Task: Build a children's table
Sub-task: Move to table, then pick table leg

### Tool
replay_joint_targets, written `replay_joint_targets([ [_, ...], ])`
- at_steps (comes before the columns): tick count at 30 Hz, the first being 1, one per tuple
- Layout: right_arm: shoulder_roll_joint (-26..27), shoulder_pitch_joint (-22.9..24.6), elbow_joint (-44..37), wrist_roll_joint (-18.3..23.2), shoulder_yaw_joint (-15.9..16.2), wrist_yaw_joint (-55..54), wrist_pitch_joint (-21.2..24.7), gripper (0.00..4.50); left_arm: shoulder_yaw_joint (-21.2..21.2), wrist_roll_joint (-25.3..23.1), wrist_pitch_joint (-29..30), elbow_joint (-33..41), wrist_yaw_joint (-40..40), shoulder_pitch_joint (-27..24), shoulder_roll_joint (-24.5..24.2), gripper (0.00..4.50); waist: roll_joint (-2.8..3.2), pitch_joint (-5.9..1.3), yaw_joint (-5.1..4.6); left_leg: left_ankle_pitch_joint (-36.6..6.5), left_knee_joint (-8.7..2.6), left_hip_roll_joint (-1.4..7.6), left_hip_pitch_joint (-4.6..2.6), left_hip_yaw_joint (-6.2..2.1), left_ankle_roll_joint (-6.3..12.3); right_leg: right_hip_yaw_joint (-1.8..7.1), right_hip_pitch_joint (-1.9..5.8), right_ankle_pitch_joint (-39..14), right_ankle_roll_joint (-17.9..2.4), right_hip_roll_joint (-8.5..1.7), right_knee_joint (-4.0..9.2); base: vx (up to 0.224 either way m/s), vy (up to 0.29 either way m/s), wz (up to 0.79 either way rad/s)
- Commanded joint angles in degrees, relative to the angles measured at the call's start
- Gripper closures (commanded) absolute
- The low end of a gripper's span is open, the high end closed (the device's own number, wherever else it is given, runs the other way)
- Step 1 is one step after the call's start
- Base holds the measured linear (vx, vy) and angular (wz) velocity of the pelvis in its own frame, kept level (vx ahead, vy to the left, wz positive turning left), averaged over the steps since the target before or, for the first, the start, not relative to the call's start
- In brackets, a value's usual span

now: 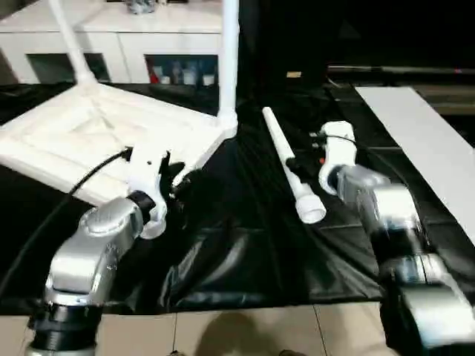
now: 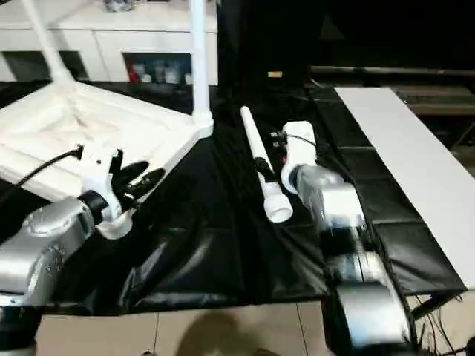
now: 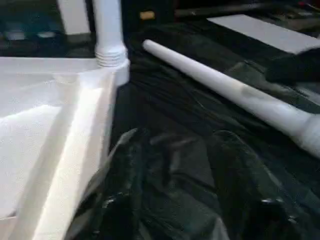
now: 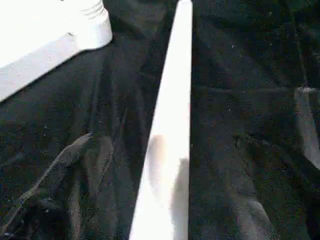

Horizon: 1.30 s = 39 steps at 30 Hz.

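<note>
Table top [image 1: 67, 137] lies upside down at 10 o'clock on black sheet [image 1: 245, 252], w/ two legs [image 1: 228, 52] standing upright in its far corner sockets. Loose leg [image 1: 291, 167] lies flat at centre, wide end toward robot. L gripper [image 2: 137, 176] hovers at the top's near edge, jaws partly apart, holding nothing. R gripper [image 1: 315, 152] sits just beside loose leg at 3 o'clock; its jaws are wide open. White board [image 1: 430, 144] at 2 o'clock.
</note>
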<state>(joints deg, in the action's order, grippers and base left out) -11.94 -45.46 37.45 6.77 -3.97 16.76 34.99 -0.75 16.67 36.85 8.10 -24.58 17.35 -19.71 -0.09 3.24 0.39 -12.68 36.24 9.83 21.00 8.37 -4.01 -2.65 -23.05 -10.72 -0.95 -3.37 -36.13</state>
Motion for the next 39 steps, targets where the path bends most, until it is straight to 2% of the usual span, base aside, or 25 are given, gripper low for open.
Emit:
replay_joint_targets([
  [1, -0.6, -5.3, 9.8, -0.1, -0.4, 1.0, -1.6, 0.00, 1.9, 1.0, 3.3, 2.4, -3.2, 1.2, -1.4, 1.94, -0.34, -3.32, 0.02, -13.7, -4.66, 1.96, -0.41, -0.23, -1.04, 2.28, 2.07, -22.1, -10.0, -3.90, 5.13, 0.000, 0.000, 0.00],
  [3, -0.7, -7.0, 13.0, -0.1, -0.5, 1.2, -2.1, 0.00, 2.6, 0.7, 3.5, 2.7, -3.9, 1.3, -2.0, 1.79, -0.07, -3.47, 0.06, -13.1, -4.61, 1.90, -0.17, -0.29, -0.98, 2.24, 2.20, -21.9, -10.6, -4.08, 5.01, 0.000, 0.000, 0.00],
  [4, -0.8, -8.1, 15.0, -0.6, -0.3, 0.8, -2.9, 0.00, 3.0, 0.6, 3.9, 2.8, -4.2, 1.5, -2.4, 1.67, -0.36, -3.47, 0.10, -11.6, -4.62, 2.06, 0.11, -0.10, -0.68, 2.30, 2.27, -19.4, -10.9, -3.98, 4.92, 0.000, 0.000, 0.00],
  [6, -0.6, -10.6, 19.0, -0.6, 0.2, 3.9, -2.8, 0.00, 4.5, -0.1, 4.2, 3.3, -5.2, 1.7, -3.9, 1.62, -0.09, -3.64, 0.16, -10.0, -4.58, 2.11, 0.26, -0.12, -0.35, 2.21, 2.43, -16.4, -12.0, -3.90, 4.36, 0.000, 0.000, 0.00],
  [8, -0.9, -12.7, 22.1, -3.2, 2.7, 4.6, -2.9, 0.00, 5.1, 0.4, 5.0, 4.1, -6.1, 1.6, -4.9, 1.42, 0.04, -3.84, 0.20, -6.6, -4.43, 2.17, 0.59, 0.03, 0.26, 2.20, 2.78, -10.9, -13.3, -3.88, 3.88, 0.000, 0.000, 0.00],
  [9, -1.1, -13.6, 23.7, -4.1, 3.7, 5.9, -2.4, 0.00, 5.1, 1.5, 6.4, 5.0, -6.8, 1.5, -5.3, 1.42, 0.14, -3.98, 0.25, -5.7, -4.34, 2.26, 0.47, 0.03, 0.36, 2.20, 2.71, -9.2, -13.9, -3.87, 3.62, 0.000, 0.000, 0.00],
  [10, -1.1, -13.6, 23.7, -4.1, 3.7, 5.9, -2.4, 0.00, 5.1, 1.5, 6.4, 5.0, -6.8, 1.5, -5.3, 1.22, -0.36, -4.19, 0.30, -3.8, -4.27, 2.19, 0.74, 0.11, 1.02, 2.17, 3.03, -6.2, -15.0, -3.88, 3.14, 0.000, 0.000, 0.00],
  [11, -1.2, -14.4, 24.9, -4.6, 4.1, 6.3, -1.7, 0.00, 5.4, 2.2, 7.3, 5.8, -7.5, 1.4, -5.8, 1.22, -0.14, -4.30, 0.52, -2.9, -4.20, 2.24, 0.51, 0.24, 1.41, 2.20, 2.95, -4.4, -15.4, -3.88, 3.12, 0.000, 0.000, 0.00],
  [12, -1.3, -15.5, 27.0, -5.1, 4.3, 6.2, -0.4, 0.00, 5.7, 2.8, 8.5, 7.1, -8.2, 1.0, -6.5, 1.22, -0.64, -4.65, 0.51, 0.4, -3.95, 2.23, 0.67, 0.36, 2.57, 2.18, 3.09, 0.1, -16.3, -3.76, 2.55, 0.000, 0.000, 0.00],
  [13, -1.4, -17.2, 30.1, -5.6, 4.4, 6.0, 0.8, 0.00, 6.0, 3.2, 10.0, 8.6, -9.3, 0.6, -7.2, 1.22, -0.36, -4.56, 0.62, 1.8, -3.89, 2.21, 0.60, 0.47, 3.53, 2.08, 2.71, 2.3, -17.4, -3.60, 2.38, 0.000, 0.000, 0.00],
  [14, -1.5, -17.6, 30.9, -5.8, 4.5, 5.8, 1.2, 0.00, 6.3, 3.4, 10.3, 9.3, -9.8, 0.3, -7.5, 1.22, -0.63, -4.31, 0.64, 1.2, -3.94, 2.24, 0.77, 0.58, 3.96, 2.09, 2.82, 1.7, -17.8, -3.69, 2.51, 0.000, 0.000, 0.00],
  [17, -1.6, -18.1, 32.5, -5.8, 4.1, 5.3, 1.5, 0.00, 6.8, 4.1, 10.9, 10.2, -10.8, -0.1, -8.5, 1.22, -0.53, -3.97, 1.05, -2.1, -4.05, 2.50, 0.49, 0.75, 3.14, 2.26, 2.64, -2.8, -17.0, -3.96, 2.90, 0.000, 0.000, 0.00],
  [18, -1.6, -18.5, 33.5, -6.0, 4.2, 5.8, 1.5, 0.19, 7.0, 4.2, 11.1, 10.5, -11.2, -0.3, -8.9, 1.17, -0.38, -3.79, 1.22, -3.7, -4.15, 2.56, 0.30, 0.83, 2.35, 2.30, 2.41, -4.8, -16.5, -3.89, 3.14, 0.000, 0.000, 0.00],
  [19, -1.6, -18.5, 34.4, -6.1, 4.3, 6.7, 2.1, 0.19, 7.7, 4.7, 11.3, 11.4, -12.5, -0.6, -9.8, 1.17, -0.48, -3.62, 1.47, -6.1, -4.34, 2.62, 0.19, 0.83, 1.18, 2.37, 2.35, -7.9, -15.6, -3.96, 3.36, 0.000, 0.000, 0.00],
  [20, -1.6, -18.4, 34.7, -6.1, 4.3, 6.9, 2.3, 0.30, 7.9, 4.8, 11.3, 11.6, -12.9, -0.7, -10.1, 1.15, -0.40, -3.57, 1.53, -6.6, -4.36, 2.64, 0.10, 0.86, 0.87, 2.41, 2.25, -8.7, -15.3, -3.98, 3.45, 0.000, 0.000, 0.00],
  [22, -1.6, -18.2, 35.2, -5.6, 3.8, 7.9, 3.3, 0.40, 8.5, 5.0, 11.6, 12.3, -13.9, -0.7, -11.0, 1.15, -0.23, -3.62, 1.67, -7.0, -4.42, 2.68, -0.03, 0.88, 0.08, 2.39, 2.18, -9.2, -14.8, -3.86, 3.42, 0.000, 0.000, 0.00],
  [26, -1.6, -18.7, 36.7, -5.1, 2.8, 8.7, 4.1, 0.77, 8.4, 4.9, 12.3, 12.8, -14.0, -0.2, -11.4, 1.15, -0.24, -3.56, 1.60, -8.0, -4.57, 2.71, 0.18, 1.02, -1.00, 2.36, 2.31, -10.0, -14.0, -3.85, 3.47, 0.000, 0.000, 0.00],
  [33, -2.1, -18.6, 37.7, -6.2, 3.7, 9.9, 4.3, 1.44, 9.0, 4.9, 12.0, 12.6, -14.4, 0.4, -12.1, 1.15, -0.14, -3.74, 1.68, -7.1, -4.44, 2.74, 0.18, 1.23, -1.19, 2.29, 2.26, -8.6, -14.1, -3.75, 3.33, 0.000, 0.000, 0.00],
  [39, -2.3, -18.1, 37.8, -6.1, 2.9, 9.5, 4.5, 1.88, 8.7, 5.0, 11.7, 12.5, -14.3, 0.3, -11.6, 1.15, -0.05, -3.74, 1.66, -7.1, -4.42, 2.76, 0.22, 1.22, -1.23, 2.25, 2.29, -8.7, -14.2, -3.74, 3.34, 0.000, 0.000, 0.00],
])
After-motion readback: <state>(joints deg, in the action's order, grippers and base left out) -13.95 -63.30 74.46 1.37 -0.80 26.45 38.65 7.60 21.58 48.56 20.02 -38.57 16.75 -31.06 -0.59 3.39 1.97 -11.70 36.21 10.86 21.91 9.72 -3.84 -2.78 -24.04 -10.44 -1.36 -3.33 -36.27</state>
